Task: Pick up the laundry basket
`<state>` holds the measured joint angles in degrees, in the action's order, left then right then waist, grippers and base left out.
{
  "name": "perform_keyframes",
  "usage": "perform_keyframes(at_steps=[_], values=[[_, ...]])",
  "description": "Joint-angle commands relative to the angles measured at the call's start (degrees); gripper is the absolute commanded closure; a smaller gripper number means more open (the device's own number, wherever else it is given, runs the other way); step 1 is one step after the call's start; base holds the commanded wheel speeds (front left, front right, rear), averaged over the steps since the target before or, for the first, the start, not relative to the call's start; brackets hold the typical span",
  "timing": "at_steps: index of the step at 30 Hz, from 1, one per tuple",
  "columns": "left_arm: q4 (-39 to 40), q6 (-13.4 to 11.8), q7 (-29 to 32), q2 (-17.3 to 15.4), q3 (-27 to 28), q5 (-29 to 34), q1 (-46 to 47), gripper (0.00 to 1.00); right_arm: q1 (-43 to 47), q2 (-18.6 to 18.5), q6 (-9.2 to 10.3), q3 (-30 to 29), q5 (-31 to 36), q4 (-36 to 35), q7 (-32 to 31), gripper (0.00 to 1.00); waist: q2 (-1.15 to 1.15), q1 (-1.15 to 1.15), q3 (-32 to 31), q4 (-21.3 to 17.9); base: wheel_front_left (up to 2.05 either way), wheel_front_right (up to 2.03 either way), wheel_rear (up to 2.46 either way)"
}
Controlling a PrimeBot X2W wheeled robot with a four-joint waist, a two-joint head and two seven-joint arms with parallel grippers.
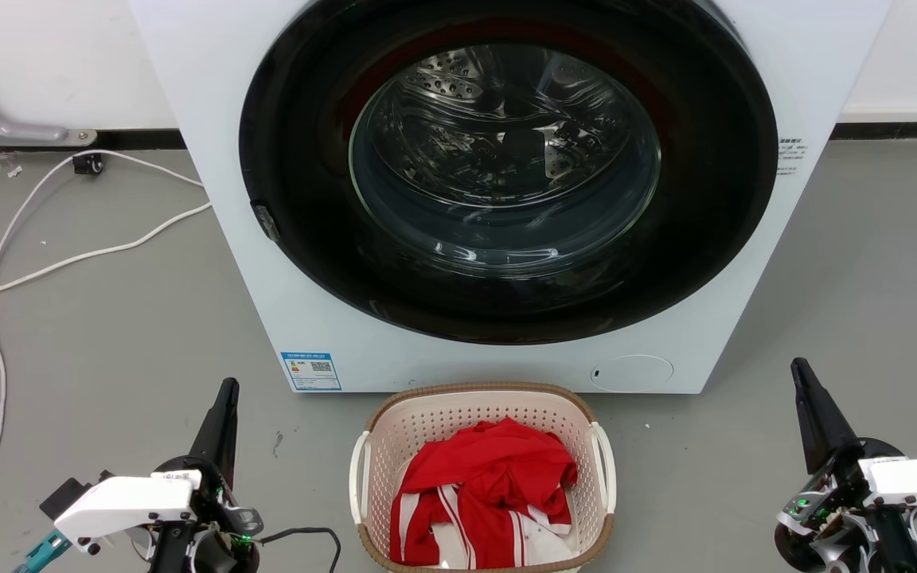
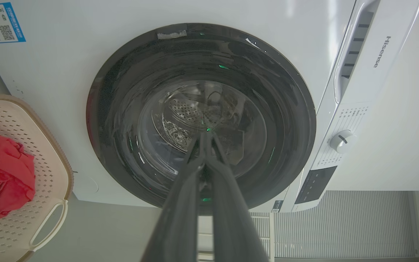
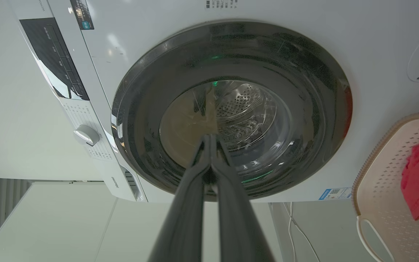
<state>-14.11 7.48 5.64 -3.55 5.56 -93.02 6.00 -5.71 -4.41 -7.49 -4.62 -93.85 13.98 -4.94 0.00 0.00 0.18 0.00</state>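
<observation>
Head view: front-loading washing machine (image 1: 212,239), white, with a round dark glass door (image 1: 506,175), occupying 12 o'clock to centre; blue label (image 1: 311,371) on its lower front. Laundry basket (image 1: 458,420), cream with a brown rim and white side handles, at 6 o'clock, standing on the grey floor (image 1: 108,358) just in front of the machine and holding a crumpled red-and-white garment (image 1: 490,477). White cable (image 1: 68,259) lying on the floor at 9 o'clock. Left gripper (image 1: 228,387) at 7 o'clock and right gripper (image 1: 799,368) at 5 o'clock, one on either side of the basket and well apart from it, each drawn to a single point, nothing held. Left wrist view: own fingers (image 2: 182,203) together tip to tip before the door glass, empty; basket at 8 o'clock, one handle showing; control dial (image 2: 341,141) at 3 o'clock. Right wrist view: own fingers together tip to tip, empty; basket with garment at 4 o'clock; dial at 9 o'clock.
</observation>
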Motion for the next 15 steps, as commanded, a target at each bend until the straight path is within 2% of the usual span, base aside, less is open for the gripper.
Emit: perform_keyframes(at_steps=[1, 15], values=[[0.0, 0.0, 0.2, -0.1, 0.1, 0.2, 0.3, 1.00, -0.7, 0.2, 0.00, -0.1, 0.2, 0.1, -0.1, 1.00, 0.00, 0.00, 0.0, 0.0, 0.00, 0.00, 0.00], [0.0, 0.0, 0.2, 0.1, 0.3, 0.4, 0.4, 1.00, -0.7, 0.4, 0.00, -0.4, 0.5, 0.1, -0.5, 1.00, 0.00, 0.00, 0.0, 0.0, 0.00, 0.00, 0.00]])
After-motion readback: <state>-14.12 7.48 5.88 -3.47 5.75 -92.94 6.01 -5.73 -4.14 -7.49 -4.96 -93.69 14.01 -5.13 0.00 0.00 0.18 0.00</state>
